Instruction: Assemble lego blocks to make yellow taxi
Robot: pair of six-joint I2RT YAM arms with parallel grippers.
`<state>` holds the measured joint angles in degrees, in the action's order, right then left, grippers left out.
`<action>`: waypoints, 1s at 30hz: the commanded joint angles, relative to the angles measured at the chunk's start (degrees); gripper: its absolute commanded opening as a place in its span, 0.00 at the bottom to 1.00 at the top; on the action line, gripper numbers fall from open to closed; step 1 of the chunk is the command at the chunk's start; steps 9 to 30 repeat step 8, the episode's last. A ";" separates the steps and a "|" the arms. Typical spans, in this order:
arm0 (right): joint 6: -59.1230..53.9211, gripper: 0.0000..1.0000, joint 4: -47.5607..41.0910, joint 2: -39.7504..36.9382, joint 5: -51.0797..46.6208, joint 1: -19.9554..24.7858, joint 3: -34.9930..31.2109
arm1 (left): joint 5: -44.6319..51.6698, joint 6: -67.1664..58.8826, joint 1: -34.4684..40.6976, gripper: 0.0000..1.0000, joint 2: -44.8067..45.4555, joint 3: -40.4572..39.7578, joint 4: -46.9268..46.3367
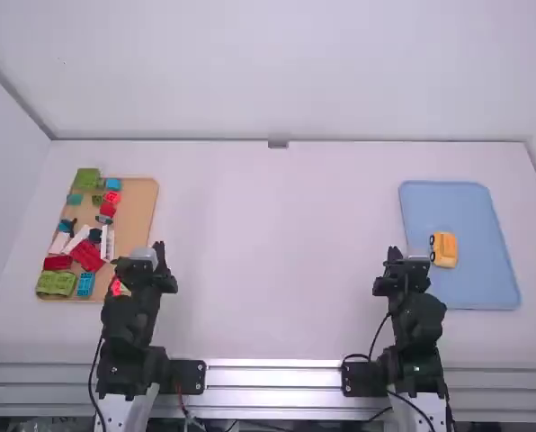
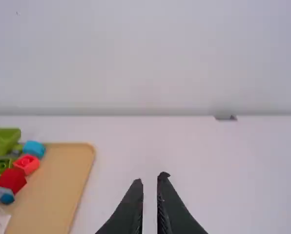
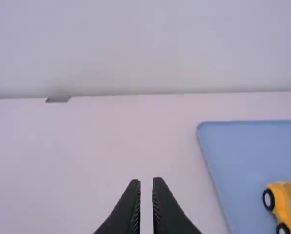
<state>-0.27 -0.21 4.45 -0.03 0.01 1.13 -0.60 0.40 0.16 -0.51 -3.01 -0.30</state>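
we see the yellow taxi (image 1: 444,250) on the blue tray (image 1: 466,202), toward its left side, with two black wheels showing on the side that faces the right arm (image 1: 419,317). that arm stands just left of the blue tray's near part, folded back close over its base, with its wrist roughly level and facing the far wall (image 1: 268,72). its right gripper (image 1: 405,270) is empty, the two fingers side by side with a narrow gap.

well to the left of the blue tray, across the white table (image 1: 277,261), we have the left arm (image 1: 129,317) folded in much the same pose, also facing forward. its left gripper (image 1: 145,270) holds nothing either, its fingers a little apart.

farther left of the blue tray than that gripper, we find the tan tray (image 1: 142,202) with loose blocks: a green block (image 1: 87,177), a red block (image 1: 87,255), a white block (image 1: 108,241) and others crowded around them. beyond and left of the blue tray, a small grey piece (image 1: 278,143) sits at the wall's foot.
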 commanded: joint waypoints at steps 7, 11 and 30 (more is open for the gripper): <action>0.27 0.00 0.21 -4.45 0.03 -0.01 -1.13 | 0.60 -0.40 -0.16 0.00 0.51 3.01 0.30; 0.27 0.00 0.21 -4.45 0.03 -0.01 -1.13 | 0.60 -0.40 -0.16 0.00 0.51 3.01 0.30; 0.27 0.00 0.21 -4.45 0.03 -0.01 -1.13 | 0.60 -0.40 -0.16 0.00 0.51 3.01 0.30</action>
